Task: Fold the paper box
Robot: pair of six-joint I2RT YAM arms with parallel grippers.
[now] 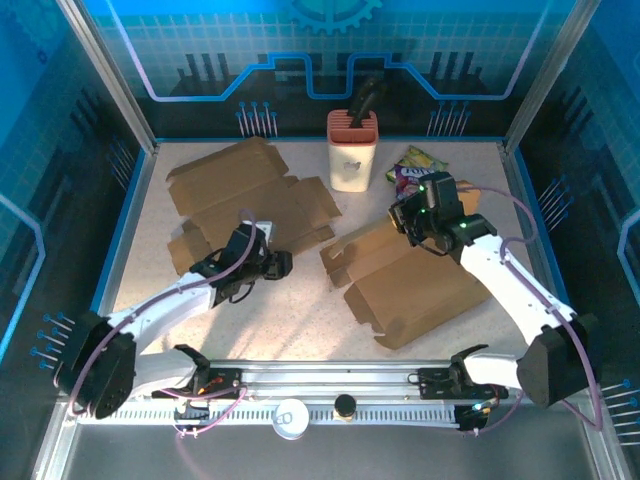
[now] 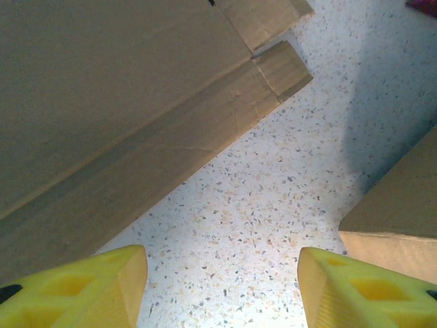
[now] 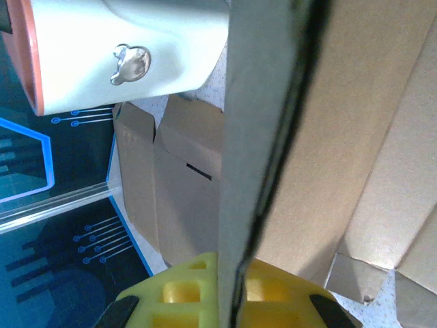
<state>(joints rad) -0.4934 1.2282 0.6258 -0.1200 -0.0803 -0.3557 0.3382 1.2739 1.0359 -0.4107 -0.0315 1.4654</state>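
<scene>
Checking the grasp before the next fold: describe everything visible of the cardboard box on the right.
The right cardboard box is plain brown card, partly folded, with small tabs along its left edge. It lies angled on the speckled table, with a far flap raised. The right gripper is shut on that flap's edge, which runs thin between the yellow fingers.

Bare speckled tabletop [image 1: 305, 310] lies open between the flat brown cardboard sheet [image 1: 250, 195] at left and the brown cardboard box [image 1: 415, 285] at right. A white orange-rimmed tub [image 1: 352, 152] stands at far centre.
</scene>
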